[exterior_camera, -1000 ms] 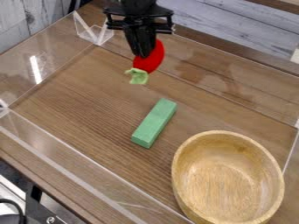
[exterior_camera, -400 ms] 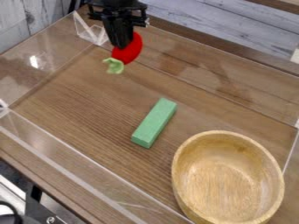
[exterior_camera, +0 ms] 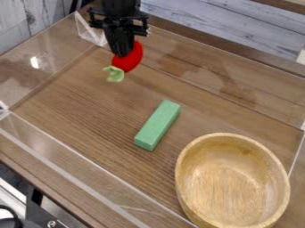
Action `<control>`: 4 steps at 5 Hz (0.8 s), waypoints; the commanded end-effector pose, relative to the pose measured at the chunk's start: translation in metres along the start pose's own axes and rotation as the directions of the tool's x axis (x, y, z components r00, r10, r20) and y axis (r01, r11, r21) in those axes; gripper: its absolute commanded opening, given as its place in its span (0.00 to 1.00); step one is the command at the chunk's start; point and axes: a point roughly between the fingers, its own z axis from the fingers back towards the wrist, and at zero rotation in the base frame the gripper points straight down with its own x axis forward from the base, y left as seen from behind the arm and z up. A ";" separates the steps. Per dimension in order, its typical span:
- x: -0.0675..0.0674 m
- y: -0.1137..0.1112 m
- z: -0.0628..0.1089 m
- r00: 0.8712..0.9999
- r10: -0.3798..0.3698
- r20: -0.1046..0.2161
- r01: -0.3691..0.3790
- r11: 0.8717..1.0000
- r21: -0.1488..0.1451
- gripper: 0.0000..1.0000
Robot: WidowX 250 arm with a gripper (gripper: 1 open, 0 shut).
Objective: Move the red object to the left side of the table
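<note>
Gripper (exterior_camera: 124, 46) clamped on red fruit (exterior_camera: 128, 57), pointing down, at 11 o'clock on table (exterior_camera: 84, 116). Leaf end (exterior_camera: 116, 75) dangles below. Fruit looks light, rounded, probably slick plastic; grip across body, not leaf. Green block (exterior_camera: 158, 124) center, bowl (exterior_camera: 233, 183) 5 o'clock.

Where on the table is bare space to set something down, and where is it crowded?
Bare wood lies left of the green block, reaching the left acrylic wall, and also behind the block toward the far wall. It is crowded at front right, where the wooden bowl sits, and at far left under the gripper holding the red object.
</note>
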 end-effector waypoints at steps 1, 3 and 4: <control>0.001 0.009 0.007 0.998 0.042 0.036 -0.042 0.999 0.018 0.00; 0.007 0.025 0.014 0.998 -0.060 0.009 0.060 0.998 -0.006 0.00; 0.009 0.025 0.026 0.998 -0.060 -0.001 0.060 0.998 -0.018 0.00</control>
